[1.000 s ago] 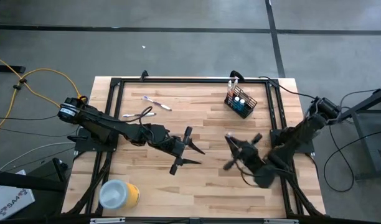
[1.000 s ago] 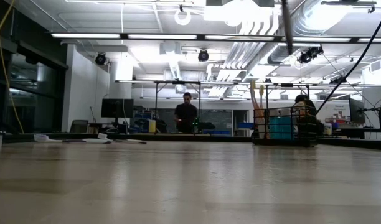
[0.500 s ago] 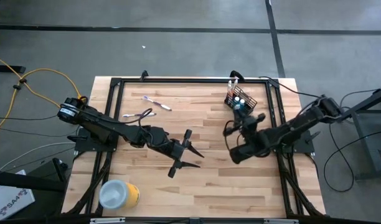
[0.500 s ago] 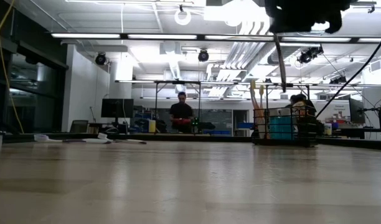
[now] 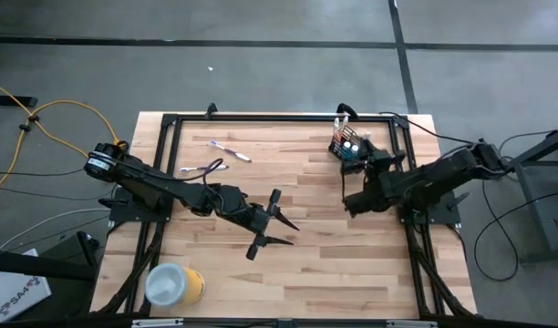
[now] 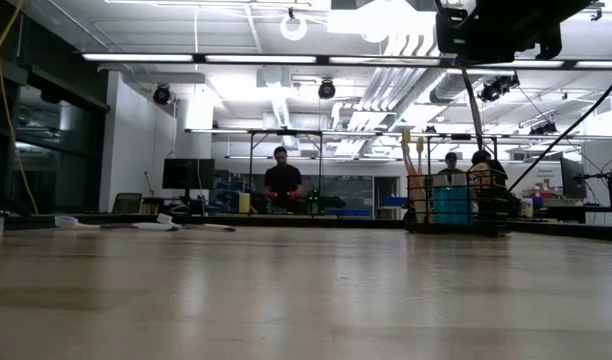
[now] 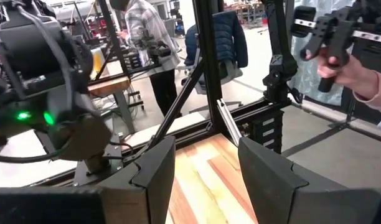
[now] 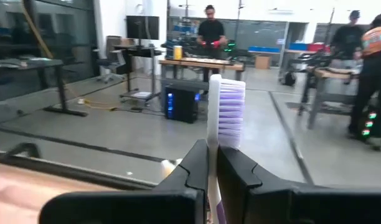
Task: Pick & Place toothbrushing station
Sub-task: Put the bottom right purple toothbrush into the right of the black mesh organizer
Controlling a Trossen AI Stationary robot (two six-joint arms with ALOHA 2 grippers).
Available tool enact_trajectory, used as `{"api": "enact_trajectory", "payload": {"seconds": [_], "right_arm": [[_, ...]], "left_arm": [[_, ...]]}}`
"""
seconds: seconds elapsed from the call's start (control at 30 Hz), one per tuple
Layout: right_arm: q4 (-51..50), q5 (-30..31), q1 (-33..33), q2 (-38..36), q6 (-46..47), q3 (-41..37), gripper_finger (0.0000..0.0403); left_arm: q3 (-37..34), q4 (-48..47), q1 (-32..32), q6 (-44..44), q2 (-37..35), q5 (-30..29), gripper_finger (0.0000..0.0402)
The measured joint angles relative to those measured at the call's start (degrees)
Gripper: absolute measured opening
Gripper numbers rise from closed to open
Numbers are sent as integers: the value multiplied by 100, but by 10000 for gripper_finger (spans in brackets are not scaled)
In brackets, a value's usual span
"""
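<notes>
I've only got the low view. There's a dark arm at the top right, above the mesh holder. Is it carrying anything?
Observer: Yes. The right gripper is shut on a toothbrush with purple bristles, whose head sticks out past the fingers.
Operator: Where is it relative to the holder?
Observer: From above, that arm's end sits right beside the holder, on the side nearer the arm's own base.
Operator: And the other arm?
Observer: The left gripper is open with nothing between its fingers, over the middle of the table.
</notes>
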Motion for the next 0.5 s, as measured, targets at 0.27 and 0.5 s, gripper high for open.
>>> {"api": "enact_trajectory", "payload": {"seconds": [0.27,0.5], "right_arm": [[-151,4,-787,-56,0,-1,11],[-33,0,-1280,-57,577,-409,11]], "left_arm": [[0,-4,0,0,0,0,171],[0,-21,0,0,0,0,171]]}}
